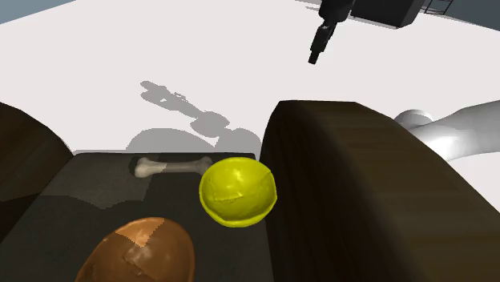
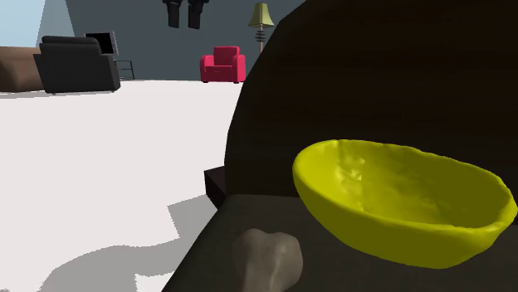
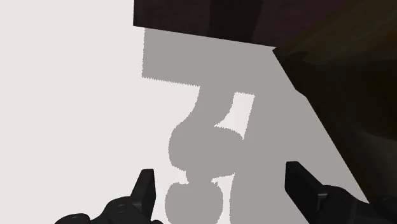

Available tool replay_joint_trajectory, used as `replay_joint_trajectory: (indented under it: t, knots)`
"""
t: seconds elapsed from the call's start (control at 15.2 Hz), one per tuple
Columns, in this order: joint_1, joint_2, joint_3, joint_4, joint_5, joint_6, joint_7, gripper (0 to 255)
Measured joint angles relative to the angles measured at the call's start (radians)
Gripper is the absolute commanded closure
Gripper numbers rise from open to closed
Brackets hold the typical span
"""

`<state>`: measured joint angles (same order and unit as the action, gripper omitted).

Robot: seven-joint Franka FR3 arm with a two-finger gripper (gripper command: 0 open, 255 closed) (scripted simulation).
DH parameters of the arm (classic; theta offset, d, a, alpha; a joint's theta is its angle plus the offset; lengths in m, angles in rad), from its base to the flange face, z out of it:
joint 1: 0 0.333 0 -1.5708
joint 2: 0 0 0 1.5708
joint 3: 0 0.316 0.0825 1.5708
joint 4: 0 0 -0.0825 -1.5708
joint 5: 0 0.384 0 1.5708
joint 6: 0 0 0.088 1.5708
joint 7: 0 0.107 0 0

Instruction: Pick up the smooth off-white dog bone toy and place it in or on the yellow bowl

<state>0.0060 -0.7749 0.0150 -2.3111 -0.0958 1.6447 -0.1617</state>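
Observation:
The off-white dog bone (image 1: 172, 167) lies flat on a dark surface (image 1: 96, 188), just to the shoulder view's left of the yellow bowl (image 1: 238, 191). In the second exterior view, one knobby end of the bone (image 2: 267, 259) sits in front of the bowl (image 2: 398, 199). My black gripper (image 1: 316, 53) hangs high over the white floor, far beyond both and apart from them. Its fingers stand apart in the second exterior view (image 2: 184, 12). In the wrist view the gripper (image 3: 222, 191) is open, with nothing between its fingers but floor and shadow.
A brown ball-like object (image 1: 140, 252) lies near the front of the dark surface. Big dark rounded masses rise at its right (image 1: 360, 192) and left (image 1: 24, 160). Far off stand a red armchair (image 2: 222, 65), a dark sofa (image 2: 76, 65) and a lamp (image 2: 262, 17).

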Motion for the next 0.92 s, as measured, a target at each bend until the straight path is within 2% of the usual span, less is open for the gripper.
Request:
replay_joint_trajectory:
  t: [0.26, 0.92]
  knots:
    - [0.021, 0.046, 0.027, 0.006, 0.020, 0.029, 0.013, 0]
    - [0.106, 0.299, 0.145, 0.089, 0.087, 0.156, 0.059, 0]
